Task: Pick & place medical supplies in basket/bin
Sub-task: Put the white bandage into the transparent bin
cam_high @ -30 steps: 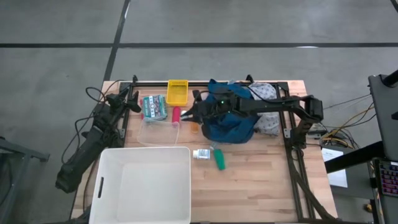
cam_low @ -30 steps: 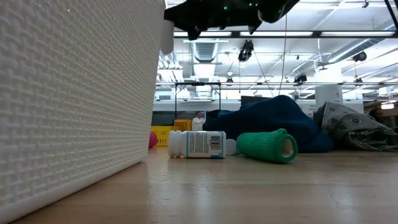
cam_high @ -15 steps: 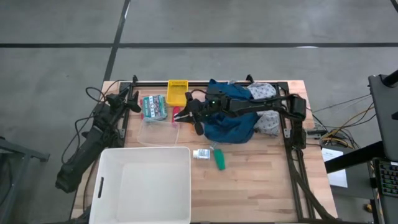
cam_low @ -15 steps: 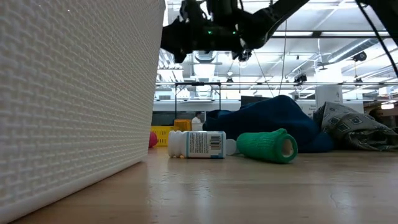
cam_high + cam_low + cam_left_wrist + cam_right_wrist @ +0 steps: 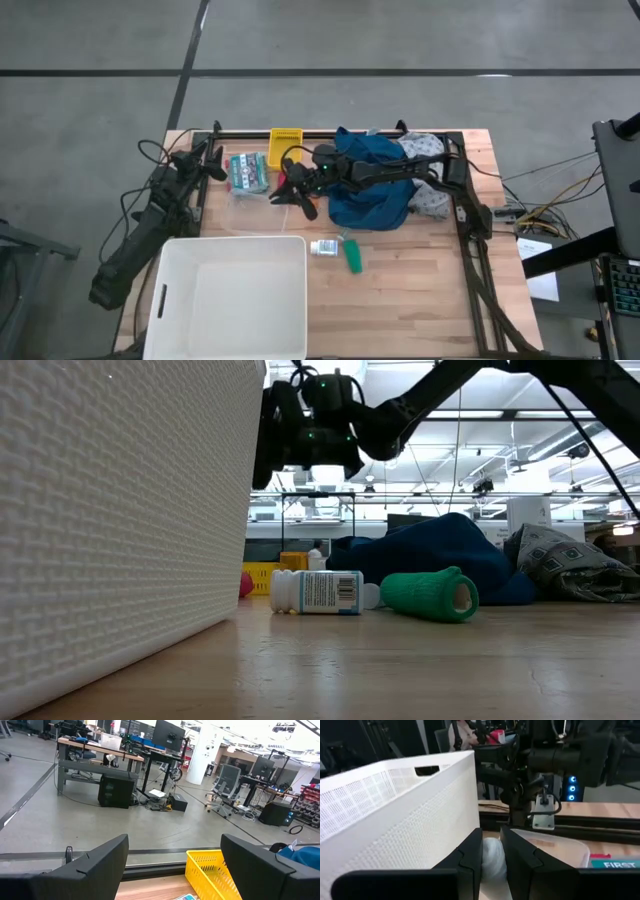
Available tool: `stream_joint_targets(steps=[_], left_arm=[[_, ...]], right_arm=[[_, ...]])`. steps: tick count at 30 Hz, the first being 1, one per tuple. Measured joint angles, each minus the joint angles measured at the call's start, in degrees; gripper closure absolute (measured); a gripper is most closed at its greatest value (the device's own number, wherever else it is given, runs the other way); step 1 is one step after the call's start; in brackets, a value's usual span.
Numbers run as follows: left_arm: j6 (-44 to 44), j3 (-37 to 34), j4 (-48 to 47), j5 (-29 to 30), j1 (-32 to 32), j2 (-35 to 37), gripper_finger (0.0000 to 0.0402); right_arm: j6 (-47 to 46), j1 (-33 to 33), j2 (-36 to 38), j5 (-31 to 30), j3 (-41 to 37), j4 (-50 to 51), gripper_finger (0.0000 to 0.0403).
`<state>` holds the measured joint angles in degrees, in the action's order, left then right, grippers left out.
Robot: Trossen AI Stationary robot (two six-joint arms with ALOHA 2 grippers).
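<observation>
The white tub (image 5: 230,295) stands at the table's near left. It fills the left of the low view (image 5: 120,510). My right gripper (image 5: 289,193) reaches over the table's middle left, above a clear plastic tray (image 5: 250,215), and is shut on a small white item (image 5: 493,861). In the low view the gripper (image 5: 290,445) is well above the table. The blue garment (image 5: 368,190) and the grey speckled cloth (image 5: 428,170) lie at the far right. A white bottle (image 5: 323,247) and a green roll (image 5: 353,259) lie on their sides near the tub. My left gripper (image 5: 175,865) is open and empty at the far left. My right gripper pinches the small white item's two sides (image 5: 490,855) between its two fingers. The item fills the narrow gap between them. The gripper is well above the table in the low view, so the item is lifted clear. Which part of the item is held cannot be told.
A yellow basket (image 5: 286,148) and a green first-aid box (image 5: 247,172) sit at the far edge, left of the garment. The left arm (image 5: 150,225) lies along the table's left side. Bare wood shows at the near right (image 5: 420,300).
My right gripper has moved toward the table's left edge, away from the blue garment, and has come down a little. It stays shut. The things on the table have kept still.
</observation>
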<state>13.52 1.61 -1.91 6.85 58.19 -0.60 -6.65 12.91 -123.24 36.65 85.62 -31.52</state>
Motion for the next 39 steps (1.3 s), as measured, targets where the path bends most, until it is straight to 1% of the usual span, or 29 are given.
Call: stream_joint_targets(steps=[4, 8, 12, 16, 34, 36, 39], left_arm=[[0.0, 0.0, 0.0, 0.0, 0.0, 0.0, 0.0080], [0.0, 0.0, 0.0, 0.0, 0.0, 0.0, 0.0080], [0.0, 0.0, 0.0, 0.0, 0.0, 0.0, 0.0080], [0.0, 0.0, 0.0, 0.0, 0.0, 0.0, 0.0080], [0.0, 0.0, 0.0, 0.0, 0.0, 0.0, 0.0080], [0.0, 0.0, 0.0, 0.0, 0.0, 0.0, 0.0080], [0.0, 0.0, 0.0, 0.0, 0.0, 0.0, 0.0080]], right_arm=[[0.6, 0.0, -0.5, 0.0, -0.6, 0.4, 0.0344], [5.4, 0.0, -0.5, -2.1, -0.8, 2.4, 0.0344], [3.6, 0.0, -0.7, -2.4, -1.0, 2.7, 0.0344], [4.5, 0.0, -1.3, -2.4, -1.1, 3.1, 0.0344], [3.2, -0.3, -5.9, -2.3, -0.5, 2.2, 0.0343], [1.7, -0.3, -5.8, -2.3, -0.5, 1.5, 0.0336], [-0.7, -0.3, -5.8, -2.3, -0.5, 0.7, 0.0313]])
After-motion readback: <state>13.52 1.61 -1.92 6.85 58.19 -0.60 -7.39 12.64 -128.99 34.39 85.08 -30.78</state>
